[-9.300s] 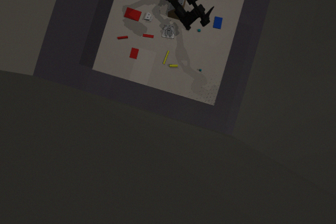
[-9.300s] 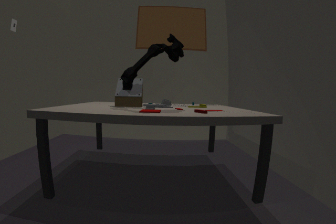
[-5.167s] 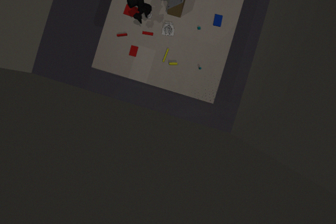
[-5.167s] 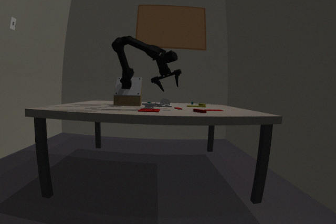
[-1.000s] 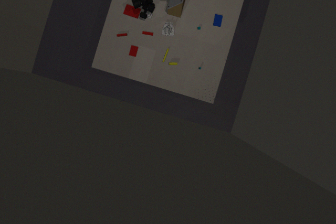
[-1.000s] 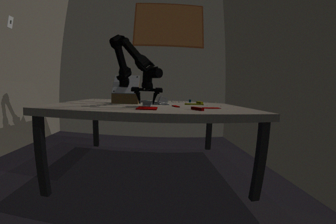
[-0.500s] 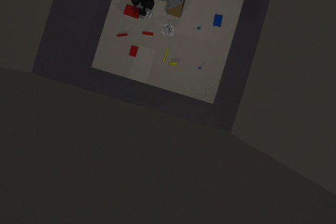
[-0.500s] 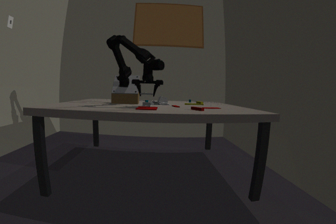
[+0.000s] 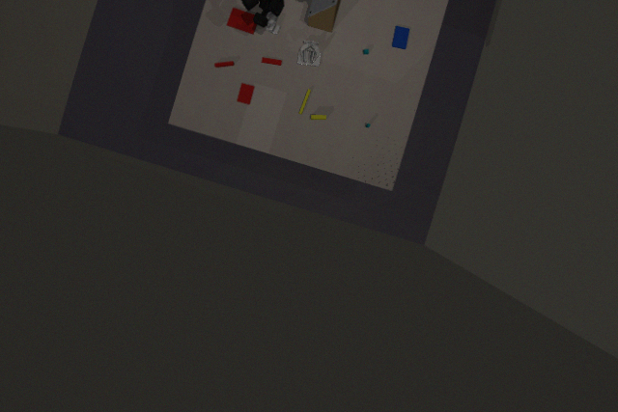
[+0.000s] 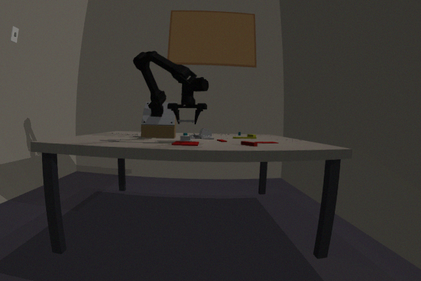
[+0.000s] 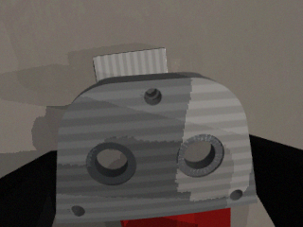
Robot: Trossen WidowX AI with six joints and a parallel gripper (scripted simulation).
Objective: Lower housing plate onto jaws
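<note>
The grey housing plate (image 10: 187, 121) (image 11: 151, 123), with two large ringed holes and three small ones, is between the fingers. My gripper (image 10: 187, 122) (image 11: 151, 153) is shut on its two sides and holds it above the table, roughly level. The pale jaw assembly (image 9: 309, 54) (image 10: 205, 133) stands on the table, away from the held plate, to its right in the exterior view. Its narrow parts show from above in the top view, but the pins and stubs are too small to tell apart. It is not in the wrist view.
A pale block (image 10: 185, 138) (image 11: 132, 64) and a red slab (image 9: 238, 19) (image 10: 185, 143) lie below the gripper. The arm's wedge-shaped mount (image 9: 325, 16) (image 10: 158, 131) stands nearby. Red bars (image 9: 224, 64) (image 9: 271, 61), yellow bars (image 9: 304, 101) (image 9: 318, 117) and a blue block (image 9: 401, 37) lie further off.
</note>
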